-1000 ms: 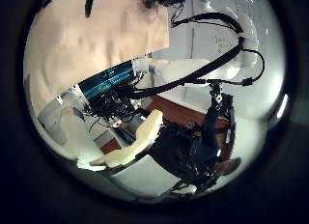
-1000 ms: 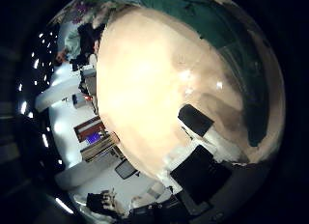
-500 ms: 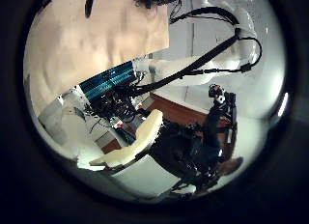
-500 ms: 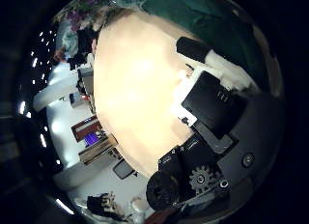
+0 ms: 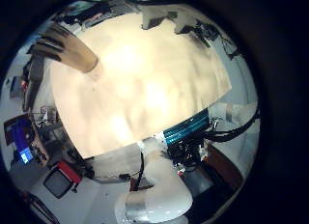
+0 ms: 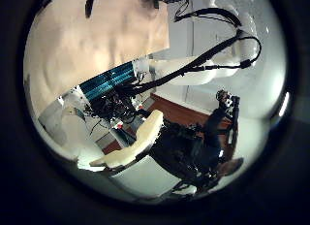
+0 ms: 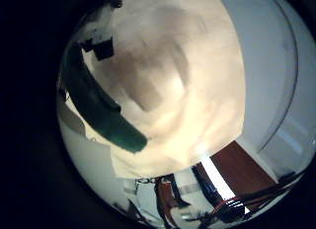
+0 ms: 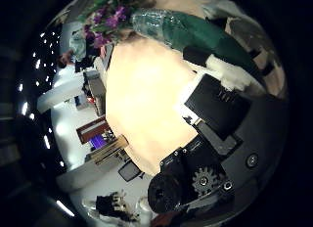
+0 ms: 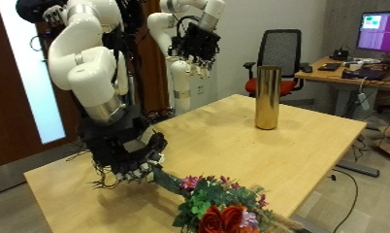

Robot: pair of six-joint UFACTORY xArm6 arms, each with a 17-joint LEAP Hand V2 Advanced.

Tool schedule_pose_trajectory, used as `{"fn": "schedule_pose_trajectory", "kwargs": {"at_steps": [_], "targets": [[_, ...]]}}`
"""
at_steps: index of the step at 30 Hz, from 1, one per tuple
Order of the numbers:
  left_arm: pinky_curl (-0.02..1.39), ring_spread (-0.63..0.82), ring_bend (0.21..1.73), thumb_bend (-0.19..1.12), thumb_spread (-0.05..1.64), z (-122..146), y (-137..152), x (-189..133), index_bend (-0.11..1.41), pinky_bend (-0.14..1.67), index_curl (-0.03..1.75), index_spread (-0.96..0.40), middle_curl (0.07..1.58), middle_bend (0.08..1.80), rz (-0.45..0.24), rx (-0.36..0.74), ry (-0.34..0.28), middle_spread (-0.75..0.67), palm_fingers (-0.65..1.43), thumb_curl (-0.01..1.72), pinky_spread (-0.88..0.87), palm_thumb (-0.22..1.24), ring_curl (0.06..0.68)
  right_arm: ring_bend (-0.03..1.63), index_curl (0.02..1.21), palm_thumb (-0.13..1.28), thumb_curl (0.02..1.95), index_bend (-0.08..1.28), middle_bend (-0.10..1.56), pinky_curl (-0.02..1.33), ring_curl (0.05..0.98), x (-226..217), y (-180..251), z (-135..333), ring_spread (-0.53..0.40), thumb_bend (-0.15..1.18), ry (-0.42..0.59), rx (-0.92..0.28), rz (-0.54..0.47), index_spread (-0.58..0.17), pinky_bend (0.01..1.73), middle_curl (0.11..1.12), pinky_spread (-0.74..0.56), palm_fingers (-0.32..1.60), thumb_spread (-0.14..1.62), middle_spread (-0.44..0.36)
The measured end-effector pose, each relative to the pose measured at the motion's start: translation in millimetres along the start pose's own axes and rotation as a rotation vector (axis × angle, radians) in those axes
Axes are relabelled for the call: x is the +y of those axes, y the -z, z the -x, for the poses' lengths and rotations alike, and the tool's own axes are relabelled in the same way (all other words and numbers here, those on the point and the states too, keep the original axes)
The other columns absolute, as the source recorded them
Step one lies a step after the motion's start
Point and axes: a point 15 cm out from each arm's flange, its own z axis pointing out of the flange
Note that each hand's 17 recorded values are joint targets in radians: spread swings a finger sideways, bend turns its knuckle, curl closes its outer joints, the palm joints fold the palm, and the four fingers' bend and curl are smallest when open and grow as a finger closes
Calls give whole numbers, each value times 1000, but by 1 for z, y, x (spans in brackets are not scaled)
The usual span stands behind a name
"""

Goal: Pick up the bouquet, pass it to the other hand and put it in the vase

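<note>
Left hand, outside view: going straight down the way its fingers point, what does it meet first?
Probably the bare light wooden table top. The left hand hangs open above it, and the tall gold cylindrical vase stands off to one side. Depth is unclear.

A light wooden table (image 9: 279,146) filled the foreground. Behind it stood a black office chair (image 9: 283,56) on a grey floor (image 9: 371,199). A desk (image 9: 355,73) to one side carried a lit monitor (image 9: 380,31). A dark wooden door (image 9: 3,92) flanked a tall bright window (image 9: 40,83). The back wall (image 9: 266,16) was pale and plain.
</note>
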Motion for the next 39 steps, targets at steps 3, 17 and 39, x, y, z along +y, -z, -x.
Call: {"fn": "schedule_pose_trajectory", "kwargs": {"at_steps": [3, 17, 39], "targets": [[231, 542, 378, -30, 929, 0, 1, -1, 235, 178, 423, -76, 275, 183, -8, -1, 4, 353, 149, 297, 589, 345, 207, 1437, 836, 1219, 775, 1123, 1324, 614, 607, 9, 23, 11, -200, -14, 45, -50, -31, -255, 1400, 733, -219, 1114, 472, -146], [212, 514, 387, -29, 934, 6, 10, -3, 279, 166, 434, -79, 292, 195, -74, 44, 95, 309, 203, 296, 555, 333, 209, 1436, 852, 1226, 892, 1135, 1327, 744, 640, 78, 118, 48, -198, -13, 193, -323, -112, -243, 1298, 749, -200, 1106, 249, -138], [194, 490, 394, -29, 934, 1, 9, -1, 284, 169, 437, -90, 310, 193, -92, 75, 55, 278, 226, 297, 540, 333, 202, 900, 524, 677, 554, 426, 702, 448, 364, 43, -19, -10, 36, -27, -3, -158, 74, -127, 670, 458, 167, -15, 1042, 106]]}}
